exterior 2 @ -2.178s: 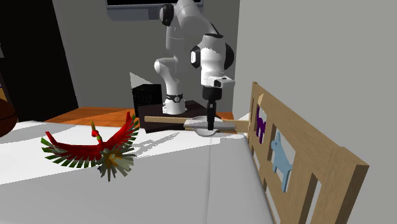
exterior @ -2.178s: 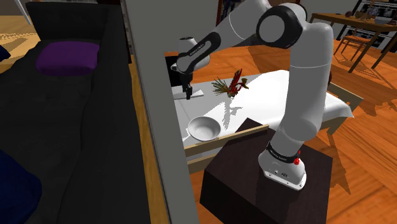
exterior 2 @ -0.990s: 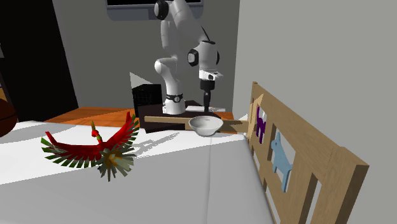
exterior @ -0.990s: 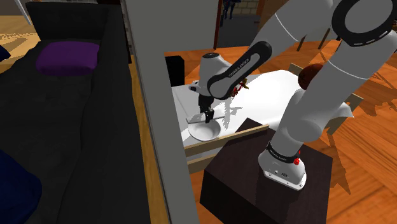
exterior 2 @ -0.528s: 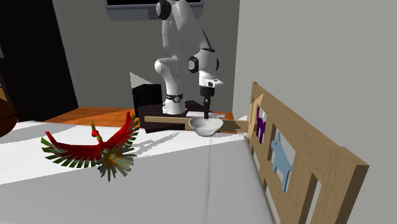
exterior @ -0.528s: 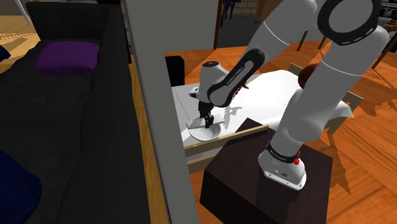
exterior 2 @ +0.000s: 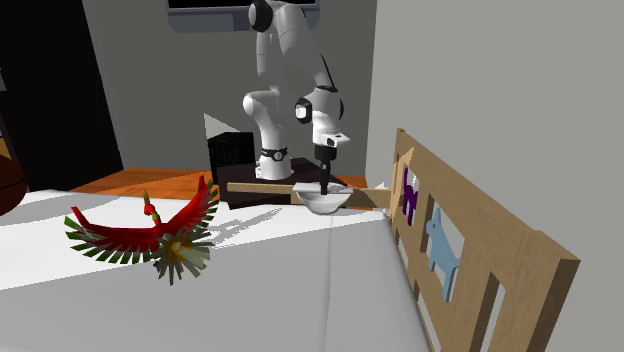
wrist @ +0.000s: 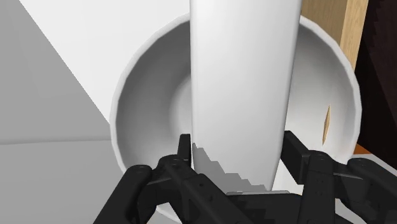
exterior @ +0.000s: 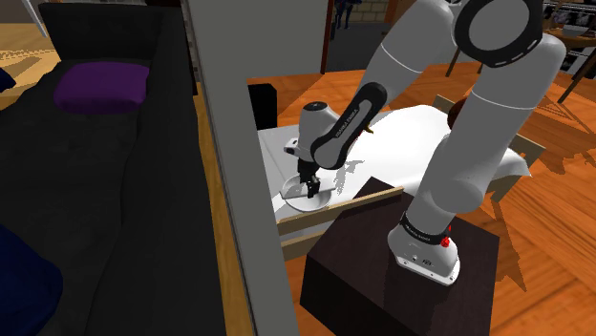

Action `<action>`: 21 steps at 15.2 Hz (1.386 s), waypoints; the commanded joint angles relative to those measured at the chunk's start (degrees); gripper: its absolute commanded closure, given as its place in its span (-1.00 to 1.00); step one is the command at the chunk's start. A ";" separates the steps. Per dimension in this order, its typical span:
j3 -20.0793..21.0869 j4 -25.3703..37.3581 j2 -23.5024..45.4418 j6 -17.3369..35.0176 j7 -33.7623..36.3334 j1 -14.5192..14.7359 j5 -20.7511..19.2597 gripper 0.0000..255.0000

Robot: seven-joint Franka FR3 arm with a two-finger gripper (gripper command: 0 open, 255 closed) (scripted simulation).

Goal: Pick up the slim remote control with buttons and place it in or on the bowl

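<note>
The remote [wrist: 242, 83] is drawn as a plain white slim bar. It hangs from my gripper [wrist: 236, 149], whose black fingers [wrist: 184, 149] are shut on its sides. It lies roughly level across the top of the white bowl [wrist: 137, 76] directly below. In the shoulder view the gripper [exterior: 308, 181] stands low over the bowl [exterior: 310, 200] at the near edge of the white bed surface. In the second exterior view the gripper [exterior 2: 324, 184] dips into the bowl [exterior 2: 325, 203].
A red bird toy [exterior 2: 150, 235] lies on the white bed [exterior 2: 250, 280]. A wooden rail [exterior: 344, 205] runs just beside the bowl, with my dark stand [exterior: 401, 277] behind it. A wooden footboard [exterior 2: 470, 250] and a grey wall [exterior: 224, 143] border the bed.
My gripper has come down with the remote from above the bowl until the remote lies across the bowl's top. The bowl and bird toy have stayed put.
</note>
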 commanded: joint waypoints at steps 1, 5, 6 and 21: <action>0.00 -0.01 0.09 0.13 0.00 0.00 -0.01 1.00; 0.00 0.00 0.10 0.13 0.01 0.00 -0.01 -1.00; 0.00 0.00 0.10 0.13 0.00 0.00 -0.01 -1.00; 0.07 0.54 -8.71 -9.22 -0.25 0.11 0.36 -1.00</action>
